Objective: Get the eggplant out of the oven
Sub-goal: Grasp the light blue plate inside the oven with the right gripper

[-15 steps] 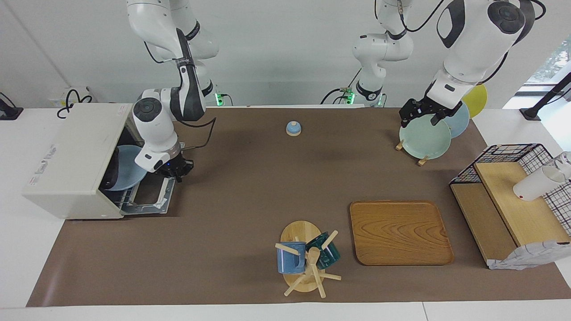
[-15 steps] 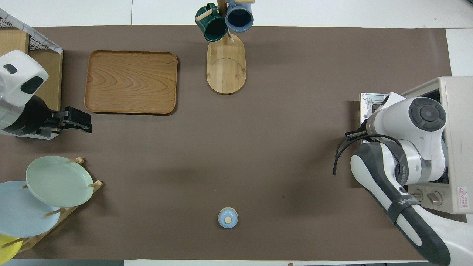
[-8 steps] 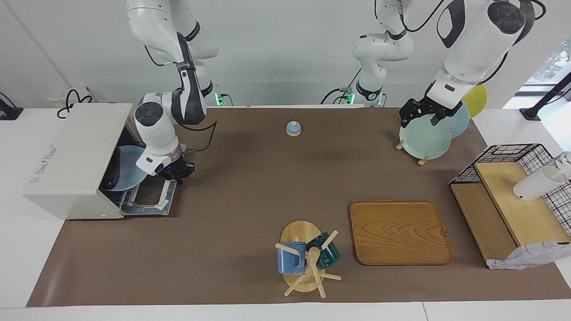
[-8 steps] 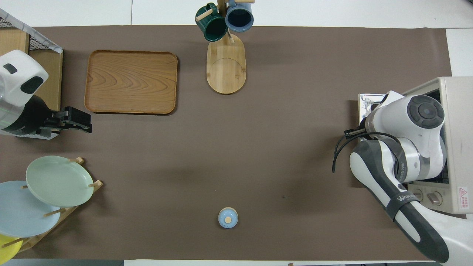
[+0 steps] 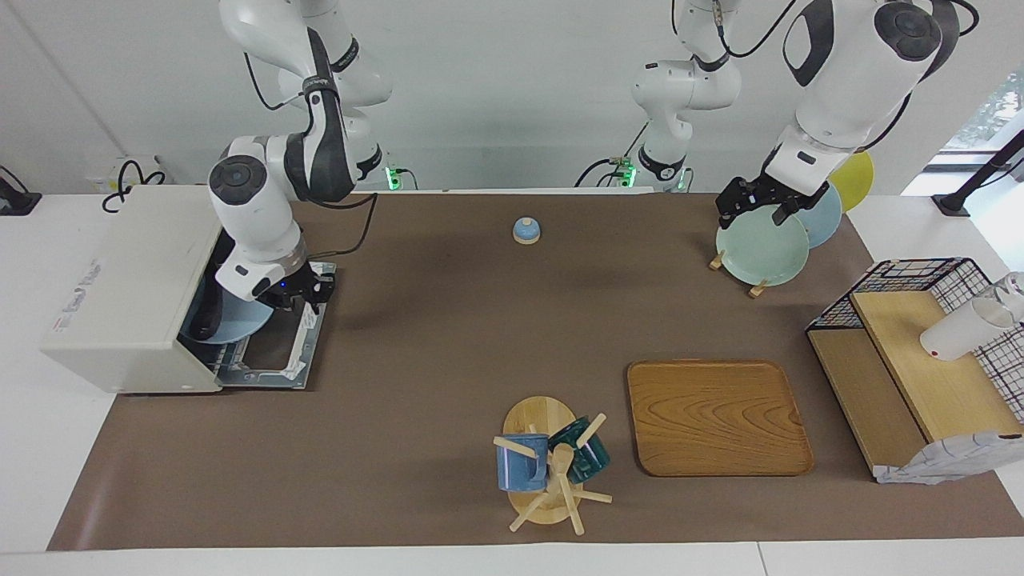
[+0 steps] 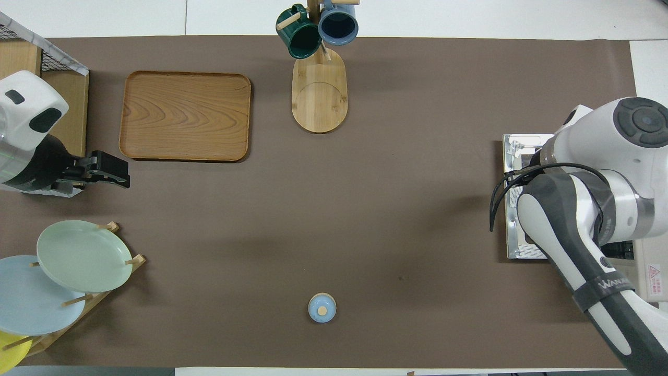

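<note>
Eggplant — slick, firm, light I'd guess — sits just inside the oven past the right pincer, grip unreadable; grab mid-body.

This is a robotics lab arranged to imitate a kitchen. Two white industrial arms are mounted at one edge of a white surface covered by a brown mat, against a bare white wall with cables and green status lights at the arm bases. The props are kitchen goods: a toaster oven with its door dropped open under the right end effector, a rack of plates below the left end effector, a mug tree, a wooden tray and a wire shelf toward the left arm's end.
</note>
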Available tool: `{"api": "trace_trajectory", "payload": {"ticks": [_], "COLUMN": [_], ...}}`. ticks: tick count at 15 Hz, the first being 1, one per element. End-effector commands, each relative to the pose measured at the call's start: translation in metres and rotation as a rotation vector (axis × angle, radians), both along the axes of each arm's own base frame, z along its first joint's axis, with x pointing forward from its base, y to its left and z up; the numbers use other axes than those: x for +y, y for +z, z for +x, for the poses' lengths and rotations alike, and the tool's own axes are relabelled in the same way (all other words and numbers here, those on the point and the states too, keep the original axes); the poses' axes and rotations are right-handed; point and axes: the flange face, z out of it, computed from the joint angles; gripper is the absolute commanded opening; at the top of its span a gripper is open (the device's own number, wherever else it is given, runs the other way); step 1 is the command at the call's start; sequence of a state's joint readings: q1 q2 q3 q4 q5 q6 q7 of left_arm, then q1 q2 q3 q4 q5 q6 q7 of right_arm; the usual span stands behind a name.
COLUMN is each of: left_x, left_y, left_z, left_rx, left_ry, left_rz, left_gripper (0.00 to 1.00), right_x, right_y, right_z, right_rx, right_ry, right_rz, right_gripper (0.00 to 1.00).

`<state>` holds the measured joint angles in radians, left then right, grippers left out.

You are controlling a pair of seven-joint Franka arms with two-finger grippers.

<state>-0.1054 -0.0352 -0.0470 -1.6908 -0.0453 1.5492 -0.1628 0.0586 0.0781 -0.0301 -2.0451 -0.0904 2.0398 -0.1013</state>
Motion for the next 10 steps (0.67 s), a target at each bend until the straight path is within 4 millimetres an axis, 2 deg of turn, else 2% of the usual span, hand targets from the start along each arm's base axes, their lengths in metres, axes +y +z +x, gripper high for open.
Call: {"api": "trace_trajectory", "payload": {"ticks": [1,4,8,9,10], "left_x": [0.003,0.003,0.003,0.003,0.003], "left_y": [0.002,0.002,0.002,0.001,0.001], "left_z": [-0.001,-0.001,-0.001,-0.001,-0.001], "left_rx": [0.013,0.013,0.013,0.014,0.014], "left_ry": [0.003,0.003,0.003,0.003,0.003], "left_rz": [-0.005,-0.005,-0.005,-0.005,-0.005], "left_gripper": [1.00,1.00,1.00,1.00,1.00], "right_x": [-0.030,-0.053,-0.058,-0.067,-0.069], "right_y": [-0.001,-0.003,-0.022,-0.027,-0.028], "right_z": [-0.012,-0.014,-0.031,-0.035,-0.036], "right_rx": [0.023,0.031,0.007,-0.006,0.001], "right_ry": [-0.048,-0.013,-0.018,-0.022,-0.013], "right_rz": [-0.005,0.003,0.007,0.009,0.011], "right_gripper": [0.46,0.44,0.43,0.35,0.19]}}
